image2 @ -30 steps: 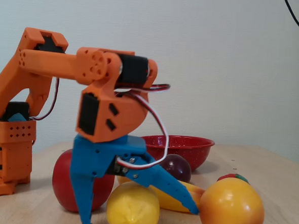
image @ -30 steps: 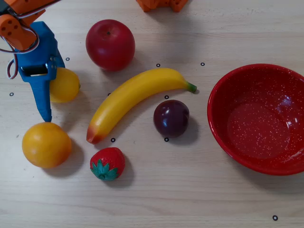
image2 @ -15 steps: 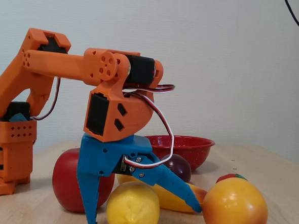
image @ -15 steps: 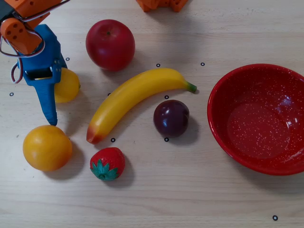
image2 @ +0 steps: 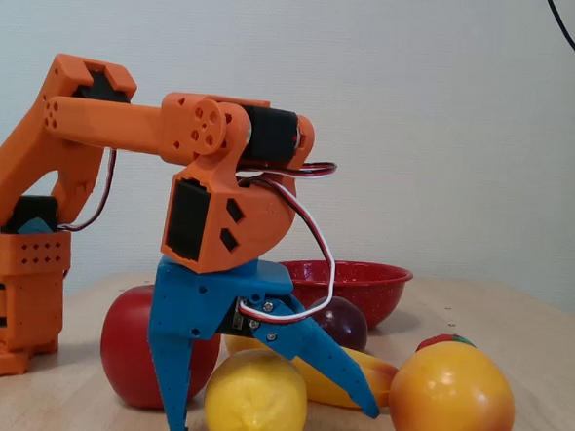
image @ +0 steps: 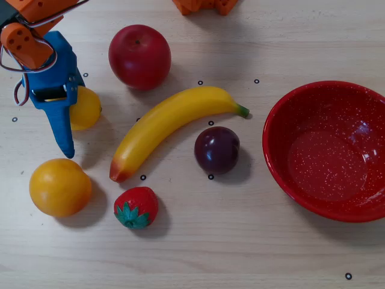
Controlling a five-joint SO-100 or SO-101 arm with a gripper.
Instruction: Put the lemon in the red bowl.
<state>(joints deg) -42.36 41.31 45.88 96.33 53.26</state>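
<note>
The lemon [image: 86, 108] is a small yellow oval on the table at the left of the overhead view, partly covered by my gripper. In the fixed view the lemon [image2: 255, 401] sits between the two blue fingers. My gripper [image: 60, 127] [image2: 273, 418] is open and lowered over the lemon, one finger pointing straight down, the other splayed out. I cannot tell whether a finger touches it. The red bowl [image: 277, 150] [image2: 347, 275] stands empty at the right of the overhead view, far from the gripper.
A red apple [image: 139, 56], a banana [image: 168, 120], a dark plum [image: 216, 149] and a strawberry lie between the lemon and the bowl, and a rounder yellow-orange fruit lies below the lemon in the overhead view. The arm's orange base [image2: 19, 287] stands at the left of the fixed view.
</note>
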